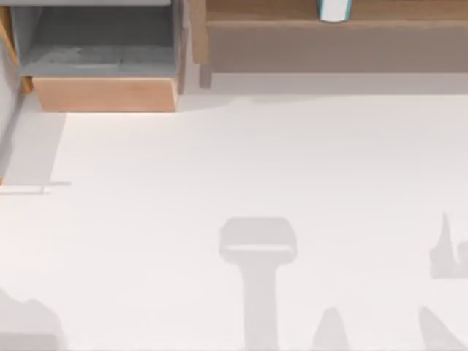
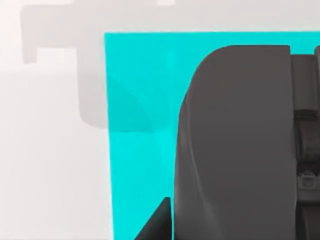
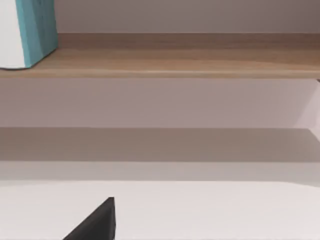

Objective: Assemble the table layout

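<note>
The white table (image 1: 241, 168) spreads across the top view, with soft arm shadows along its near edge. In the left wrist view a flat, bright cyan rectangle (image 2: 142, 135) lies against the white surface. A large dark grey object stands close in front of it and hides its far side. In the right wrist view a dark tip of my right gripper (image 3: 100, 222) shows low over the table (image 3: 200, 210), facing the brown shelf (image 3: 175, 62).
A light-wood drawer unit (image 1: 106, 91) with a grey inside stands open at the back left. The long brown shelf (image 1: 329, 29) runs along the back right. On it stands a white and teal object (image 1: 334, 9), also seen in the right wrist view (image 3: 35, 30).
</note>
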`<action>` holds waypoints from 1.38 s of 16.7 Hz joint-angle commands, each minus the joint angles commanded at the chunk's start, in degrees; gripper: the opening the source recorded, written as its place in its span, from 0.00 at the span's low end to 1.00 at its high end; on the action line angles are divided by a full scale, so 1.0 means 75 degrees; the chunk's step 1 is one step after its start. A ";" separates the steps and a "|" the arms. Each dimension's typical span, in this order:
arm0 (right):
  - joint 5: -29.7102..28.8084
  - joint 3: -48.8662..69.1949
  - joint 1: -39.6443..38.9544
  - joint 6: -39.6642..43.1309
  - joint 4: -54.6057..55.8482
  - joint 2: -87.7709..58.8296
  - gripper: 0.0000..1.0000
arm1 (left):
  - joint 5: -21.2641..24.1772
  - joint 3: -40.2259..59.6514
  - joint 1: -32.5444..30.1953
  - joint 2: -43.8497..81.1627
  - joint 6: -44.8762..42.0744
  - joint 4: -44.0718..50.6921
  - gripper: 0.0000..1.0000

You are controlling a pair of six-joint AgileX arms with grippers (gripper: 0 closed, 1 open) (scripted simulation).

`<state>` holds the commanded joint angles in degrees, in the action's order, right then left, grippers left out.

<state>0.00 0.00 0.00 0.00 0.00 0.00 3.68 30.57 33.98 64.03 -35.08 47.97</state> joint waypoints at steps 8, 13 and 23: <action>0.0000 0.0000 0.0000 0.0000 0.0000 0.0000 1.00 | 0.0012 0.0153 0.0008 -0.0136 0.0009 -0.0217 0.00; 0.0000 0.0000 0.0000 0.0000 0.0000 0.0000 1.00 | 0.0007 0.0037 0.0005 -0.0051 0.0021 -0.0317 0.00; 0.0000 0.0000 0.0000 0.0000 0.0000 0.0000 1.00 | -0.0017 -0.0461 0.0000 0.0362 0.0032 -0.0310 0.00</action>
<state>0.00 0.00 0.00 0.00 0.00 0.00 3.55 27.12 33.97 66.74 -34.84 45.65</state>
